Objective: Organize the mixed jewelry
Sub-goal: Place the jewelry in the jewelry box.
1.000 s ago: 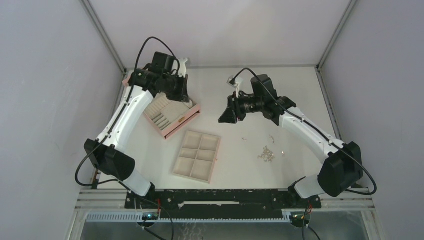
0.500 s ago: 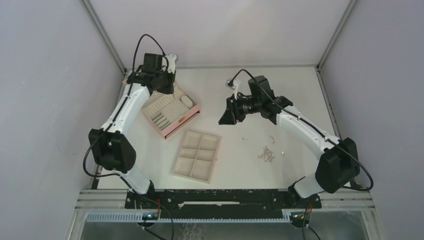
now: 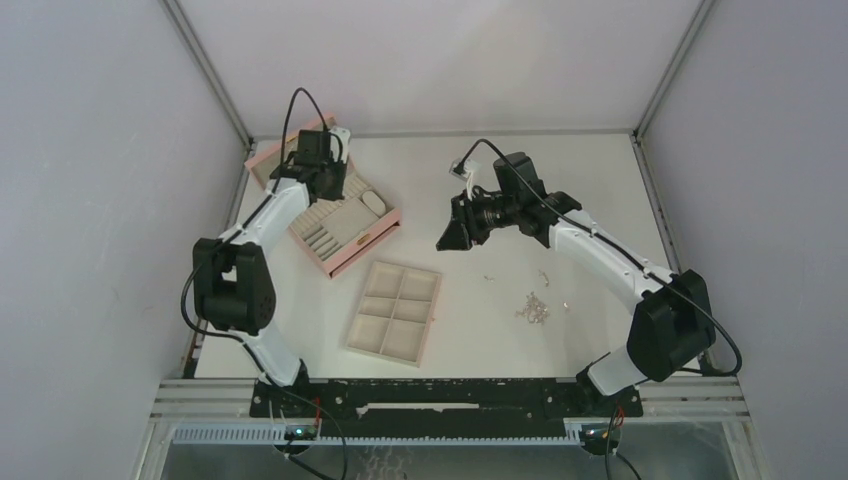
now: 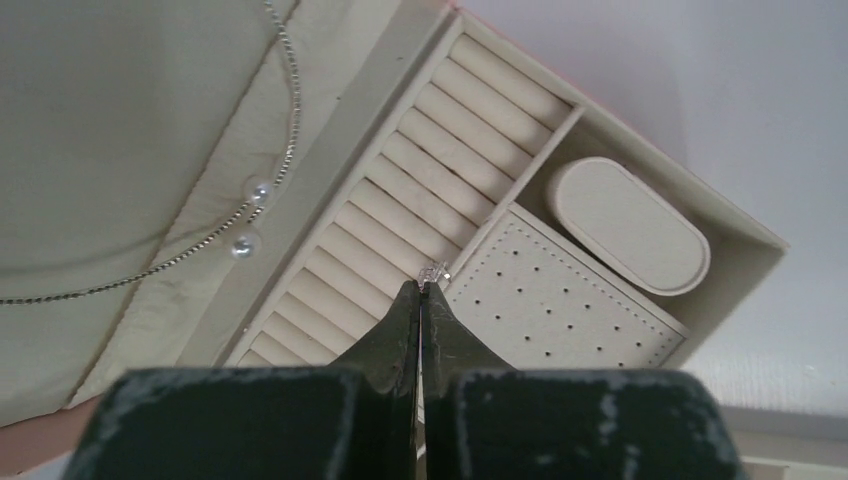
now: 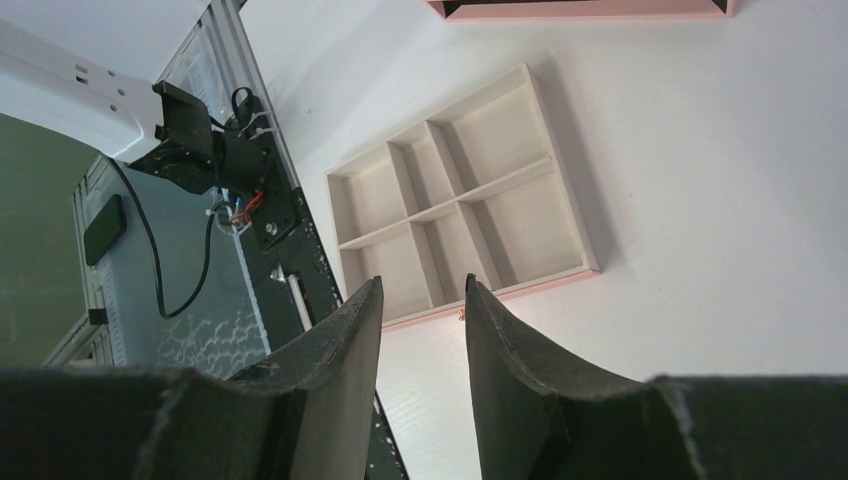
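Swung back over the box (image 3: 362, 248), the left tool (image 4: 420, 295) sits clamped on a silver piece (image 4: 434, 271), likely bound for the ring rolls (image 4: 400, 200); the right tool (image 5: 422, 290) hangs apart, empty.

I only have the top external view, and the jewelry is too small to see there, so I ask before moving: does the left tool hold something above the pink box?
Observer: Yes. The left wrist view shows the left tool shut on a tiny silver piece at its very tip.
Operator: What lies under it?
Observer: The ring rolls, at their border with the perforated panel.
Operator: And the right tool?
Observer: The right tool is open, with nothing between its fingers, above bare table beside the tray.
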Robot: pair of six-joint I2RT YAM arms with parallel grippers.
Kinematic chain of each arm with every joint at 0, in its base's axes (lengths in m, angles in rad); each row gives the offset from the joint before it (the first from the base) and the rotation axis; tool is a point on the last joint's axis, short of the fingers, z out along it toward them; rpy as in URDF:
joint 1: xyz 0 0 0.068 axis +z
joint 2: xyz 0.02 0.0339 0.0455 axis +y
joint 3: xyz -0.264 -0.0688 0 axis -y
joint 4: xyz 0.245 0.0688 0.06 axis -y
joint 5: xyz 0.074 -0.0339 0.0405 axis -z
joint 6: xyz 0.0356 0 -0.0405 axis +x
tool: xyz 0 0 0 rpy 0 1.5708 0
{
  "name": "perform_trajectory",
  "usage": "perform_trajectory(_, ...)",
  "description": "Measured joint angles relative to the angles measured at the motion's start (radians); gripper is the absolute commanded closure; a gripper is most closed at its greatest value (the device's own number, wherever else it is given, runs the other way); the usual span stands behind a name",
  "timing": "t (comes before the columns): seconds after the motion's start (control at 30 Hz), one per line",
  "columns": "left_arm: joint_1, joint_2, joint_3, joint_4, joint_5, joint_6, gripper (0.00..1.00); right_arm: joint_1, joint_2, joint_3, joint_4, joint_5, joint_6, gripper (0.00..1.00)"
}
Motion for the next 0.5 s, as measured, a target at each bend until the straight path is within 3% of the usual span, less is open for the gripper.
perform_trajectory(0.5, 0.017, 0.0, -0.07, 0.085, -0.04, -0.057, 1.0, -0.003, 0.013, 0.0, 0.009, -0.004, 0.004, 0.56)
